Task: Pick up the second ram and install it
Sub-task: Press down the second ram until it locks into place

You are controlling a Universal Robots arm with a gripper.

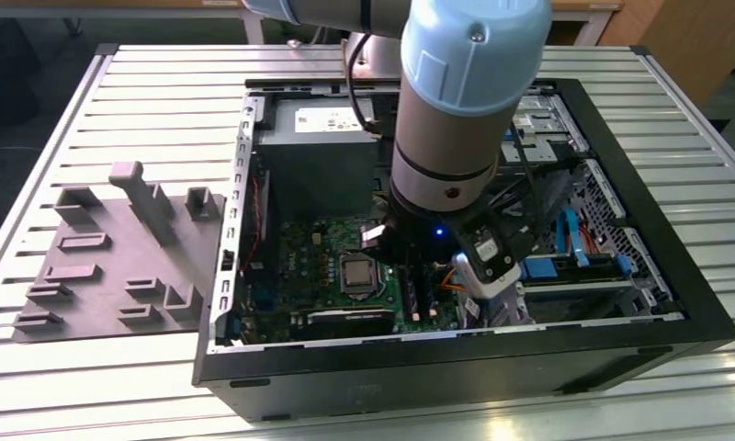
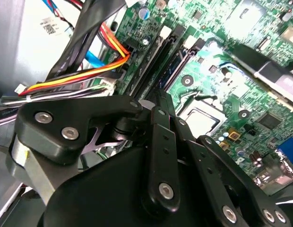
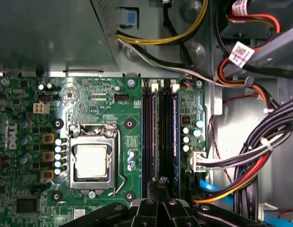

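Exterior view, left to right: the grey tray (image 1: pixel 110 257) lies on the worktop (image 1: pixel 172 92) with no stick in it, and the arm (image 1: pixel 466 119) reaches down into the open case (image 1: pixel 661 276), hiding its own fingers. First wrist view: past the processor socket (image 3: pixel 92 161), the gripper (image 3: pixel 160 180) hovers over the memory slots (image 3: pixel 149 132), fingers drawn together, apparently for pressing. We judge the blue-edged stick seated just beside to be the second ram (image 3: pixel 175 132). Its latches are unreadable, and cables (image 3: pixel 260 156) crowd the far side
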